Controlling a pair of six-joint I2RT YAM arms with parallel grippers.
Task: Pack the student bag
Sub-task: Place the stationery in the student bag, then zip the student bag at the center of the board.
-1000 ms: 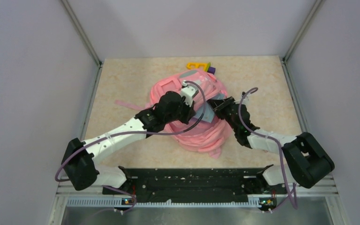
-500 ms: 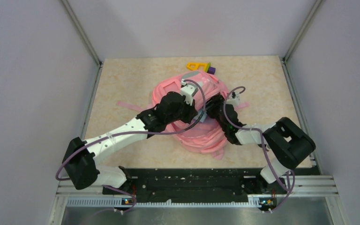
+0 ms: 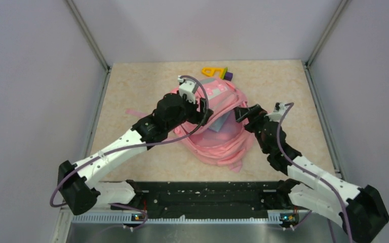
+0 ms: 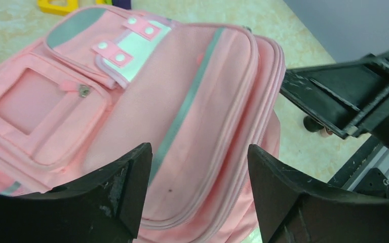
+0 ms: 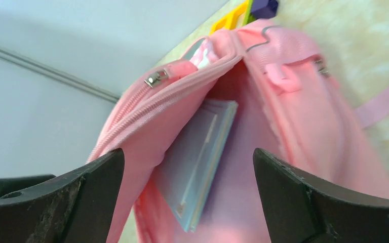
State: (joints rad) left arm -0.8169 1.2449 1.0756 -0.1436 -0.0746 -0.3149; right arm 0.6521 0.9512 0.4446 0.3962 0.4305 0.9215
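Both my left gripper point(image 4: 197, 157) and right gripper point(image 5: 187, 157) now stand wide open and empty, just released, so the grey book point(image 5: 202, 147) ahead sits inside the student bag point(image 4: 131, 101).

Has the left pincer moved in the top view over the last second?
Yes. The left pincer shifted leftward and toward the far edge, judged against the yellow toy, which stayed put.

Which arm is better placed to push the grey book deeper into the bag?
Likely right: the open right gripper faces the unzipped bag and book inside; the left gripper overlooks its front.
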